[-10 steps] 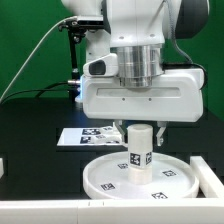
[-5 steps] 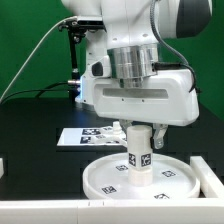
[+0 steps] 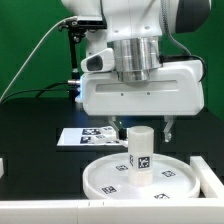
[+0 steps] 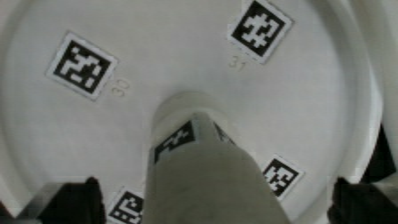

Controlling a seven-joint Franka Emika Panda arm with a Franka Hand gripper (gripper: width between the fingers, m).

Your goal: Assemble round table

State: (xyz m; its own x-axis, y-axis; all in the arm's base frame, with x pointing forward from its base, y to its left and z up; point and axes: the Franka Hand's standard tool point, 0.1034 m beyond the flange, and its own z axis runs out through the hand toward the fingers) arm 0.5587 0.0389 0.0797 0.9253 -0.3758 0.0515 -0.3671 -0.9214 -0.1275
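Observation:
The large rimmed round disc (image 3: 105, 178) lies flat on the black table at the front. The short cylindrical post (image 3: 141, 155) stands upright at its centre, tags on its side. My gripper (image 3: 141, 131) hangs right over the post, open, with its fingertips (image 3: 170, 129) spread wide on either side of the post's top and apart from it. In the wrist view the post (image 4: 210, 165) rises from the disc (image 4: 160, 50) between the two dark fingertips (image 4: 75, 200), and the gripper (image 4: 222, 200) holds nothing. The cross-shaped foot is out of view.
The marker board (image 3: 82, 136) lies behind the disc toward the exterior view's left. A plain white block (image 3: 209, 173) sits at the exterior view's right edge. A white ledge (image 3: 50, 212) runs along the front. A green backdrop stands behind.
The jaws were closed around the post's top and have opened wide, letting it go. The hand has turned back square and lifted slightly. The post stays upright on the disc.

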